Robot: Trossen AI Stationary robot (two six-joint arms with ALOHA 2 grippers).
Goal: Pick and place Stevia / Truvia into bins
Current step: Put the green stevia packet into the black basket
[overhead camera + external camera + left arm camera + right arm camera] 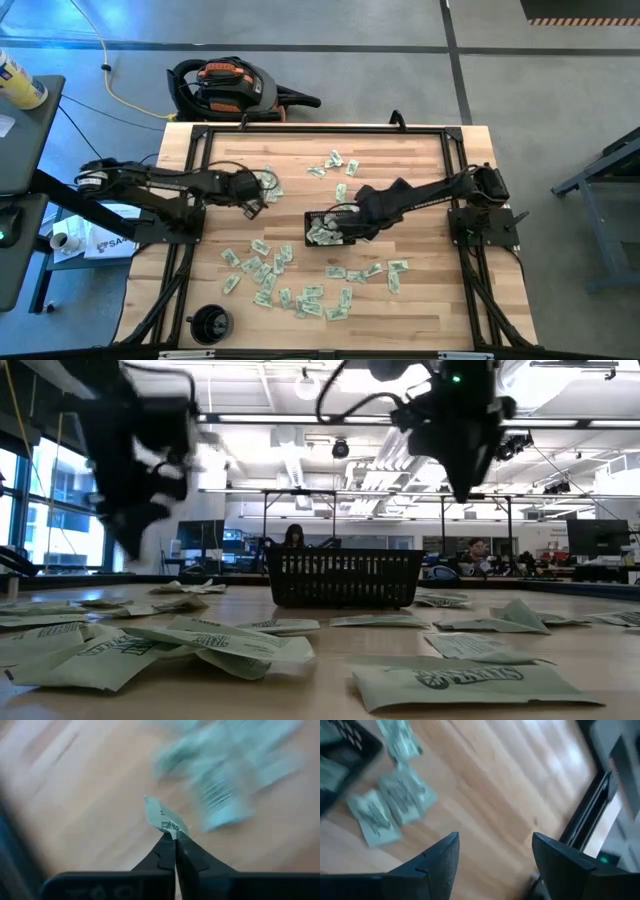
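Observation:
Pale green and white Stevia sachets (300, 295) lie flat and scattered over the wooden table, several more far back (335, 163). The black mesh bin (328, 228) stands mid-table with several sachets inside; it also shows in the low view (343, 577). My left gripper (251, 206) hangs left of the bin, shut on one sachet (161, 815). My right gripper (495, 842) hovers open at the bin's right side (352, 222), nothing between its fingers; sachets (395, 802) lie on the wood below it. My left gripper pinches one sachet by a short end (171, 829) between its two fingertips. The fingers slant down from above. The rest of the sachet sticks out beyond the tips, clear of the table.
A round black cup (210, 322) stands at the near left corner. A black frame (320, 130) runs along the table's far edge and down both sides. A sachet lies between the bin and the far sachets. People sit in the room behind the table (294, 536).

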